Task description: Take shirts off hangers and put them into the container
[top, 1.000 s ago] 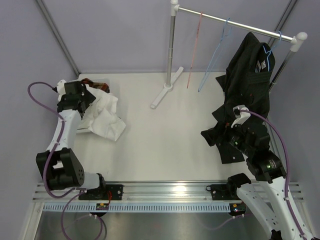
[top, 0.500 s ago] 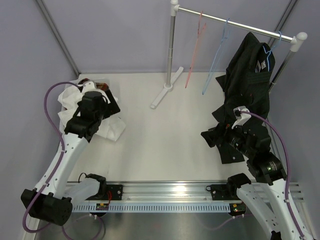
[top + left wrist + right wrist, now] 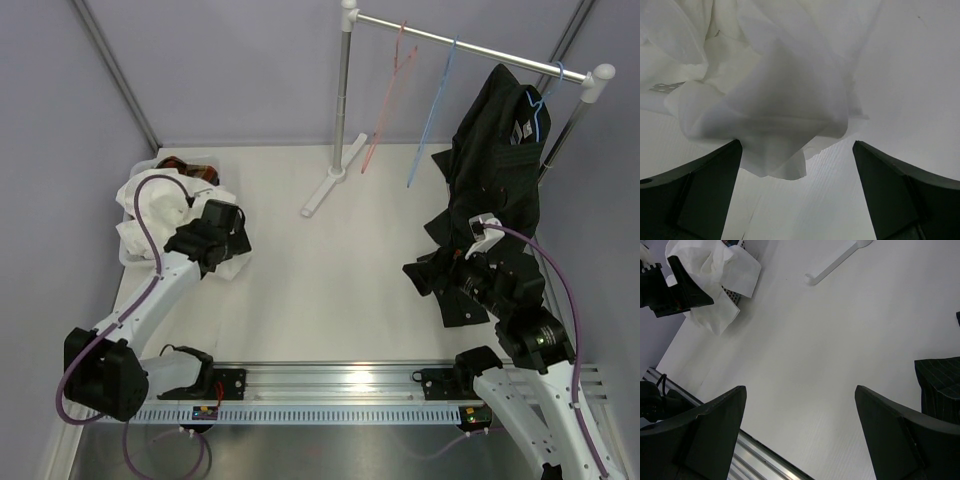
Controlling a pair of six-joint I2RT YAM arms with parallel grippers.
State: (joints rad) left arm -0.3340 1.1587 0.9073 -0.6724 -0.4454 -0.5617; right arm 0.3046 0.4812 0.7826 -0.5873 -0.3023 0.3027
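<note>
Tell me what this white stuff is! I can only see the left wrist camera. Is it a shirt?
Observer: Yes, that's the white shirt, heaped over the white basket.
Operator: Are any shirts on the rack?
Observer: One. The black shirt hangs from a light blue hanger at the right end of the rail.
Operator: What's the other arm doing?
Observer: The right end effector is open and holds nothing, beside the black shirt's lower edge.
</note>
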